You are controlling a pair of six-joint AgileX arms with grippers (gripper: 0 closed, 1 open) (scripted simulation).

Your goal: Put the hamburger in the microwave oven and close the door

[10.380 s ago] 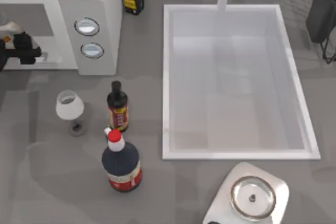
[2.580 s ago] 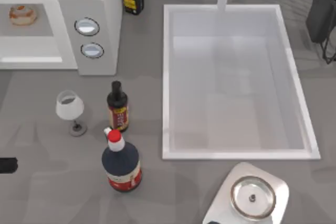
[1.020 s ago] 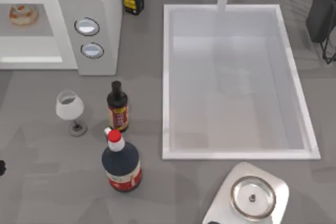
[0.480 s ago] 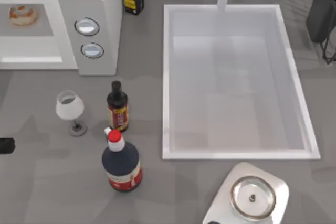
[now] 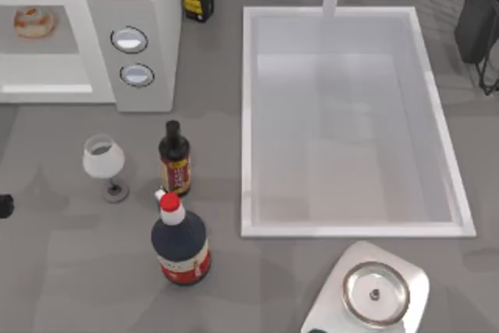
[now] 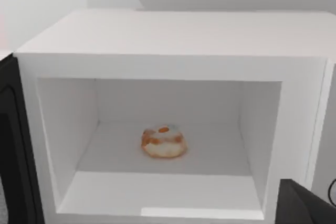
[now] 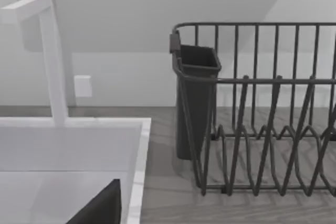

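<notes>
Hamburger (image 6: 164,142) inside microwave oven (image 6: 173,66), apart from left claw (image 5: 4,206); claw's fingers unclear.

Kitchen counter, sink (image 5: 248,115), microwave oven (image 5: 144,5), dish rack (image 7: 262,129), sauce bottles (image 5: 180,246)

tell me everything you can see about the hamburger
The hamburger is a small round tan-orange bun with reddish and white patches on top. It sits flat on the floor of the microwave oven cavity, near the middle and toward the back, touching no wall. Nothing grips it, and the cavity front stands open.
</notes>
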